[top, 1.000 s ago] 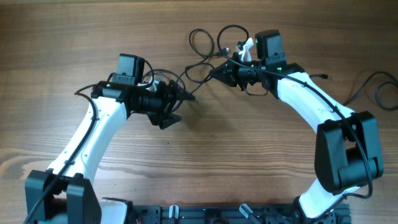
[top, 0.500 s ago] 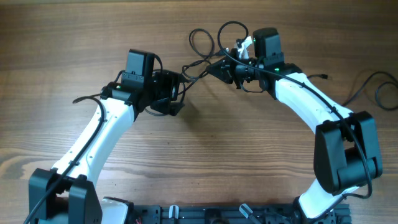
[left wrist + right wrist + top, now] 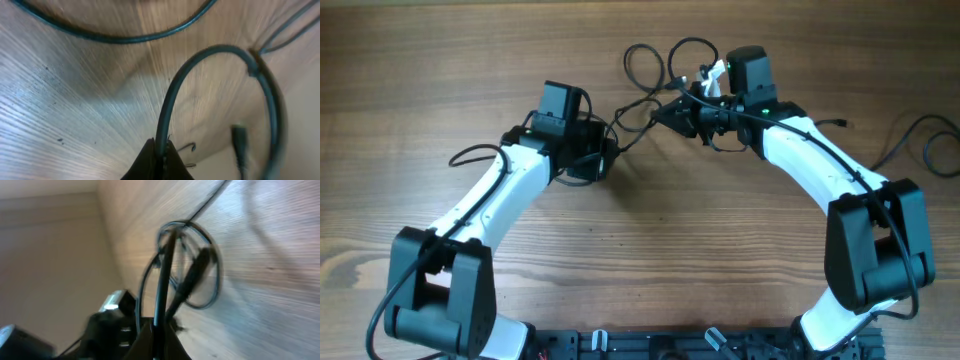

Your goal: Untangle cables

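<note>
Left arm has moved lower and a little toward the far side of the tabletop (image 3: 650, 230) over the last second. The left gripper (image 3: 603, 152) now sits about as far from the right gripper (image 3: 676, 112) as it did. The right arm has barely shifted.

The cables (image 3: 655, 80) lie as a knot of loops at the far middle of the tabletop. One strand runs down-left from the knot to the left gripper.

Left wrist view: the left gripper (image 3: 160, 159) is pressed together on a dark strand (image 3: 172, 95), which arches up and over. A plug (image 3: 240, 145) hangs beside it (blurred, so which cable it belongs to is unclear).

Right wrist view: the right gripper (image 3: 157, 336) is likewise pinching a strand (image 3: 165, 265) that rises into a loop.

Judgement: the gap between the two grips is about the same, and the loops look no looser. Knot not yet parted. Separation probably needs the grippers pulled apart, or a regrip.
</note>
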